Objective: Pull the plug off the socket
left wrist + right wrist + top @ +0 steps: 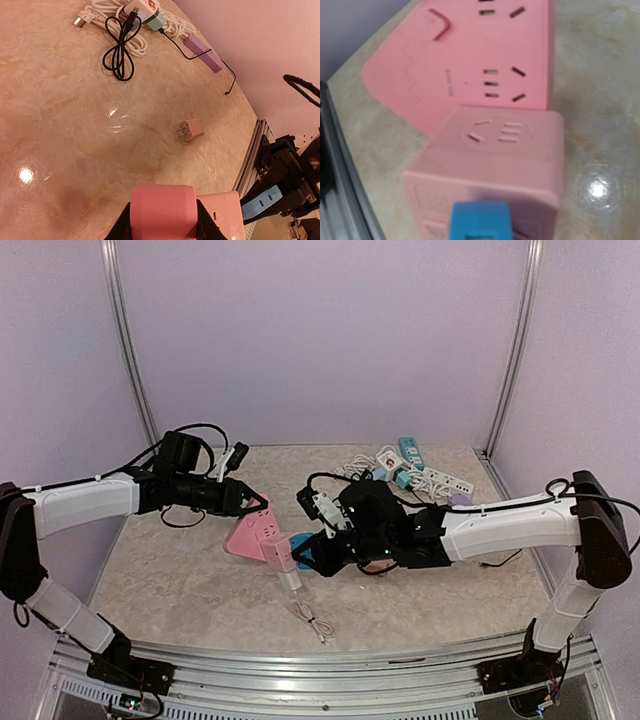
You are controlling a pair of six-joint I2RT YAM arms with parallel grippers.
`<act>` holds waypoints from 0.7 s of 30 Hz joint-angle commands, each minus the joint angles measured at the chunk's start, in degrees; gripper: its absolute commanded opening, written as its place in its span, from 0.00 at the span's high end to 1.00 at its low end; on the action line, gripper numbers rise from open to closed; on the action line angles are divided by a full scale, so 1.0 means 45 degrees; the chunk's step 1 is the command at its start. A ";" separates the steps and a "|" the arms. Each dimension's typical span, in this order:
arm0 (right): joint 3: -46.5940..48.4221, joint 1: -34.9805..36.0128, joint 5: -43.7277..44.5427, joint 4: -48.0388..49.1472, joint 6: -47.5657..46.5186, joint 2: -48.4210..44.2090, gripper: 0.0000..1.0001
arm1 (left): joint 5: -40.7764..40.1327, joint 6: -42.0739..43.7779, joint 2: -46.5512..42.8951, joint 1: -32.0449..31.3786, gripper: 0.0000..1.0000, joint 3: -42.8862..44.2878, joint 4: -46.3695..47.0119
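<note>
The left tool (250, 504) clamps pink socket (247, 534); right tool (303, 548) (grip unclear) at plug (495, 150).

Marble tabletop (150, 580). Far right: white power strip (447, 480), teal strip (410, 451), purple strip (203, 52), tangled together. Coiled black cable (120, 52) nearby. Thin white cable (313, 621) near front edge.

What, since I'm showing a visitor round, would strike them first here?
The pink socket block in the middle of the table stands out, with the left gripper clamped on it and the black right gripper at the pink plug cube beside it. At the far right corner lies a tangle of power strips and cables.
</note>
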 commanded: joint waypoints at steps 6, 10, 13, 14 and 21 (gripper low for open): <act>-0.0747 -0.0322 -0.1912 0.1498 0.0060 -0.0541 1.00 | 0.0919 -0.0002 -0.0505 -0.0175 1.00 0.0420 0.0789; -0.0815 -0.0368 -0.2078 0.1610 0.0064 -0.0613 1.00 | 0.0860 0.0001 -0.0505 -0.0175 1.00 0.0420 0.0765; -0.0854 -0.0391 -0.2103 0.1597 0.0030 -0.0674 1.00 | 0.0694 -0.0008 -0.0524 -0.0163 1.00 0.0440 0.0706; -0.0860 -0.0396 -0.2099 0.1594 0.0025 -0.0700 1.00 | 0.0629 0.0010 -0.0524 -0.0156 1.00 0.0440 0.0679; -0.0831 -0.0414 -0.1808 0.1399 -0.0036 -0.0774 1.00 | 0.0492 -0.0001 -0.0505 -0.0155 1.00 0.0459 0.0602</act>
